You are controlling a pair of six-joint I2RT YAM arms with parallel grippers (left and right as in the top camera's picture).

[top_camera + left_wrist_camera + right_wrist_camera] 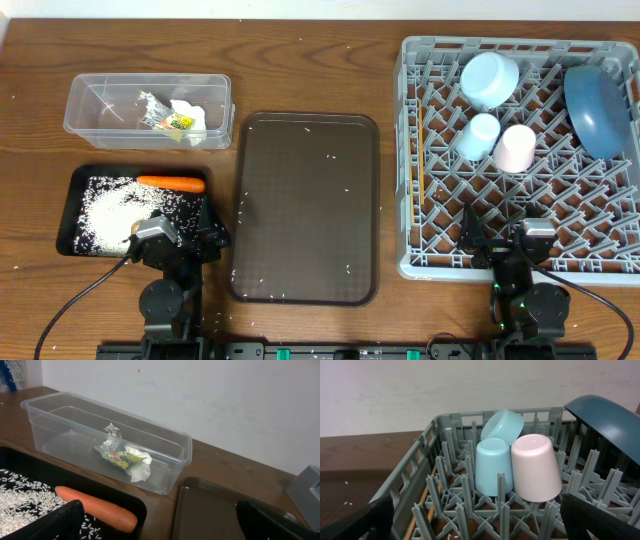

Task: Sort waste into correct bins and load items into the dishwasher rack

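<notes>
Both jaws gape, empty. The carrot (171,184) lies crosswise just ahead of the left gripper (160,530), inside the black tray (70,215). The pale pink cup (535,467) sits ahead of the right gripper (480,527), in the rack (420,60).

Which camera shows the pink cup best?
Right wrist: the pink cup stands close and upside down in the rack, beside the blue cup. Overhead shows it small, from above. Left wrist doesn't show it.

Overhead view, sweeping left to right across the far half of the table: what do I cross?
clear rectangular plastic tub → dark brown rectangular serving tray → large square grey plastic dishwasher rack
</notes>
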